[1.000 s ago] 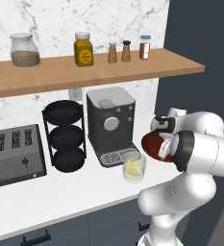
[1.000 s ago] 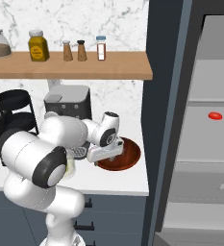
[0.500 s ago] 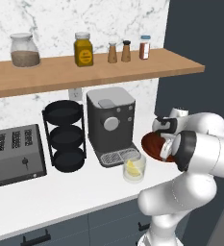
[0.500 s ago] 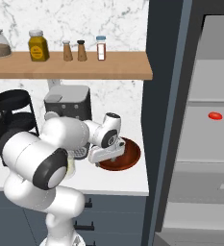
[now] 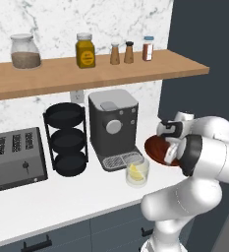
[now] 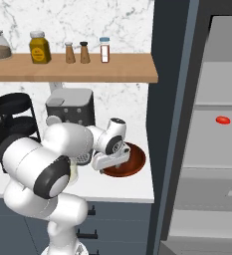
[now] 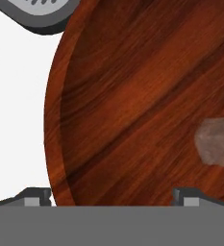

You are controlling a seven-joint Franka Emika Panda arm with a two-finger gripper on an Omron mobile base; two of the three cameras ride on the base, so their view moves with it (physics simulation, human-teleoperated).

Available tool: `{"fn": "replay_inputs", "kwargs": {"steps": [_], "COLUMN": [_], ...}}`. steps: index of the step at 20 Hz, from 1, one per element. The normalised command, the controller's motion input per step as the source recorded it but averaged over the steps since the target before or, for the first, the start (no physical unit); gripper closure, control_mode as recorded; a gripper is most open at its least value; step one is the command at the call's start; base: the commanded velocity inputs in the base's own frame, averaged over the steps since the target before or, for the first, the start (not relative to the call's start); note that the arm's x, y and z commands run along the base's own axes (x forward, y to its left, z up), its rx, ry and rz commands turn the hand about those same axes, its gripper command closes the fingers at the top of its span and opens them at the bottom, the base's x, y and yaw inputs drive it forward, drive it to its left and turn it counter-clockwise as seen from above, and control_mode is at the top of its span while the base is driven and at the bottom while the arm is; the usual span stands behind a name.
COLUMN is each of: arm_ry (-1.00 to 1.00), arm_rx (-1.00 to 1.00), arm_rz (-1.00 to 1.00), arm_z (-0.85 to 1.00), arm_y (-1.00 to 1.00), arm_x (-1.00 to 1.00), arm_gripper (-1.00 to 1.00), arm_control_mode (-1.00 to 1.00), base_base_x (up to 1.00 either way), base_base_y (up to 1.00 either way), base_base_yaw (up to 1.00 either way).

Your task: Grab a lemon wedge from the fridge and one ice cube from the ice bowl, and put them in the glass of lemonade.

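Ice cube [image 7: 217,142], a pale translucent greyish block, is lying inside the shallow reddish-brown wooden bowl [image 7: 132,96], showing up close in the hand view. Spread fingertips [image 7: 35,197] are hovering empty above the bowl. The short clear glass of lemonade [image 5: 137,173] is sitting left of it, holding a yellow lemon wedge [image 5: 133,170]. Since earlier, the gripper [image 6: 109,160] is staying low over the bowl, barely shifting.

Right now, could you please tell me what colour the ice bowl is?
The ice bowl is reddish-brown with a dark wood grain, clearest in the hand view.
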Motion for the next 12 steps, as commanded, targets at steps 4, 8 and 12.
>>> {"fn": "replay_inputs", "kwargs": {"steps": [4, 8, 12], "arm_ry": [0.00, 0.04, 0.00], "arm_rx": [0.01, -0.01, 0.00], "arm_rz": [0.00, 0.00, 0.00], "arm_z": [-0.03, 0.33, 0.48], "arm_y": [-0.15, 0.00, -0.01], "arm_x": [-0.01, 0.00, 0.02], "arm_gripper": [-1.00, -1.00, -1.00], "arm_control_mode": [-1.00, -1.00, -1.00], "base_base_x": [0.00, 0.00, 0.00], "base_base_y": [0.00, 0.00, 0.00], "base_base_yaw": [0.00, 0.00, 0.00]}}
